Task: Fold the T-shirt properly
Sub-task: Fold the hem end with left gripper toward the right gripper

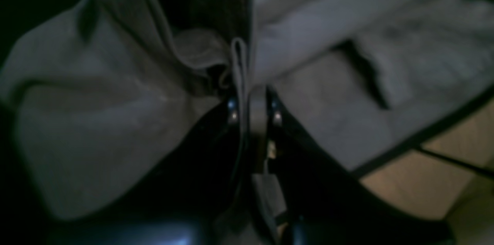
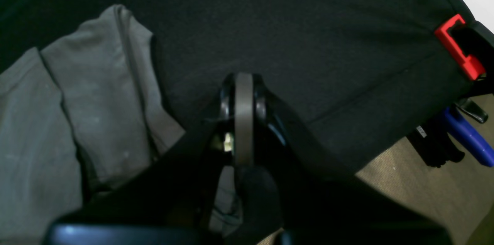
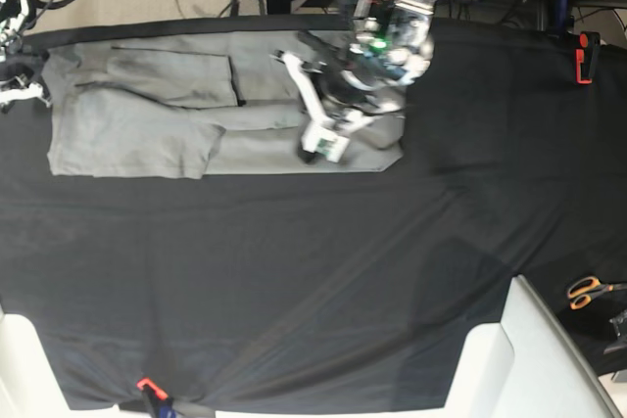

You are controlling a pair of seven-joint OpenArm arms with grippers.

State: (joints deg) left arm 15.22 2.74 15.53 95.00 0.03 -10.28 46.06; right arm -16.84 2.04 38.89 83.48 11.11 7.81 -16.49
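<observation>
While a bunched fold of the T-shirt (image 1: 96, 121) is pinched in the left gripper (image 1: 252, 100), the folding is judged only partly done. The shirt is seen spread long, sleeves tucked inward, so crosswise folds are left. The right gripper (image 2: 244, 94) is closed on nothing, with the shirt off to its side.

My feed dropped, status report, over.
Left gripper shut on T-shirt fold. Right gripper shut, empty, over black cloth. No obstruction seen.
</observation>
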